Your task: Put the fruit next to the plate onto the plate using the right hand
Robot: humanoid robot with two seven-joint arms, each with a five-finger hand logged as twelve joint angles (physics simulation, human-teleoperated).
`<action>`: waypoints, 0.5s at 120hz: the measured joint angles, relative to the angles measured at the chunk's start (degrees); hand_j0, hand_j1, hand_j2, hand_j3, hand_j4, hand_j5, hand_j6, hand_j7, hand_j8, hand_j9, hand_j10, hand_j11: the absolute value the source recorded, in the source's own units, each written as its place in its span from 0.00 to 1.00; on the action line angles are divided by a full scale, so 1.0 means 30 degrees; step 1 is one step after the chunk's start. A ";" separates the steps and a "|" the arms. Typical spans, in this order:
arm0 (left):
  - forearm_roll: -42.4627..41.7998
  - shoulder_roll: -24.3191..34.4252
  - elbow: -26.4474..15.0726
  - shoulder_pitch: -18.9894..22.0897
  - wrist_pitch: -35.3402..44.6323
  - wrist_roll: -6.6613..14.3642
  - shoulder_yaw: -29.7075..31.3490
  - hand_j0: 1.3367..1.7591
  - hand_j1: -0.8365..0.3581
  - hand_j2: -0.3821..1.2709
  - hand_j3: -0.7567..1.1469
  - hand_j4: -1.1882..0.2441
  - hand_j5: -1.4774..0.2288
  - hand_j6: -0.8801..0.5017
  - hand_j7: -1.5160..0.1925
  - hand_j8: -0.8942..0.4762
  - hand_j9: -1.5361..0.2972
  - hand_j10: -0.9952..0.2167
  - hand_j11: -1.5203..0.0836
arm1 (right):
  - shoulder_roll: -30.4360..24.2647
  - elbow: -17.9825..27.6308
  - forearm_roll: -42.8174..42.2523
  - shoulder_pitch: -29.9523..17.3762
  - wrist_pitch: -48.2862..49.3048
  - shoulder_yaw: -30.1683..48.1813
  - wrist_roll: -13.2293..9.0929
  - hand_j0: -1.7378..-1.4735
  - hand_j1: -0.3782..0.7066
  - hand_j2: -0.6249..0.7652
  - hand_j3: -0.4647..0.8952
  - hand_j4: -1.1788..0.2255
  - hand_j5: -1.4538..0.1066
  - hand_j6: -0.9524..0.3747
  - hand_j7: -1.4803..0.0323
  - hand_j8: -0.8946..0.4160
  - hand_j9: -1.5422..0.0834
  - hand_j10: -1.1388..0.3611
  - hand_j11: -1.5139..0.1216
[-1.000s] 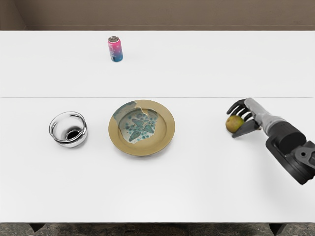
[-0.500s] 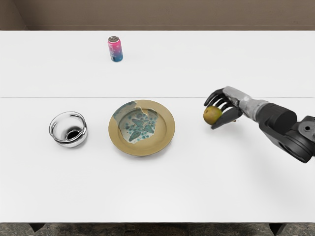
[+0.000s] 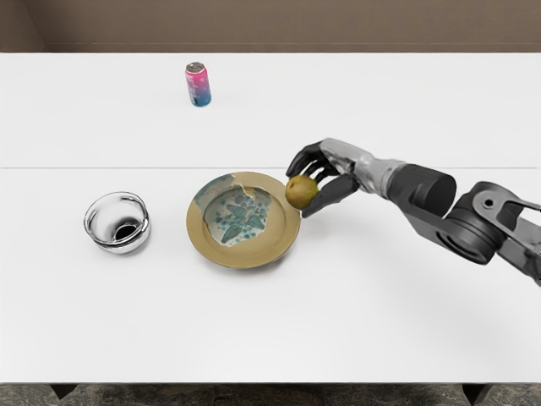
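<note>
The fruit is gripped in my right hand, fingers curled around it, at the three o'clock rim of the plate. A metal bowl stands at the plate's nine o'clock. A can stands towards eleven o'clock, well apart on the table.

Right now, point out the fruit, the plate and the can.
fruit (image 3: 300, 193): head view, its front face
plate (image 3: 205, 245): head view, lower left rim
can (image 3: 198, 86): head view, middle of its side
</note>
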 joint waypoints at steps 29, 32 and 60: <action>0.0001 0.0000 -0.0005 0.0000 0.0000 -0.0001 -0.0002 0.76 0.99 0.23 0.40 0.83 0.87 0.64 0.89 0.65 0.84 0.82 0.95 | 0.1415 -0.0191 0.0229 0.0467 -0.0048 -0.0059 0.0008 0.31 0.53 0.66 0.34 0.36 0.36 0.33 0.40 0.33 0.40 0.38 0.38; 0.0001 0.0000 -0.0004 0.0000 0.0000 -0.0001 -0.0002 0.76 0.99 0.23 0.40 0.83 0.87 0.64 0.89 0.65 0.84 0.82 0.95 | 0.1541 -0.0212 0.0229 0.0485 -0.0075 -0.0082 0.0008 0.31 0.53 0.65 0.34 0.36 0.36 0.33 0.40 0.32 0.40 0.38 0.38; 0.0000 0.0000 -0.0001 0.0000 0.0000 -0.0001 -0.0003 0.76 0.99 0.23 0.40 0.83 0.87 0.64 0.89 0.65 0.84 0.82 0.95 | 0.3418 -0.1201 -0.0239 0.0613 -0.0140 -0.0392 0.0007 0.31 0.52 0.64 0.34 0.36 0.36 0.33 0.39 0.32 0.39 0.38 0.37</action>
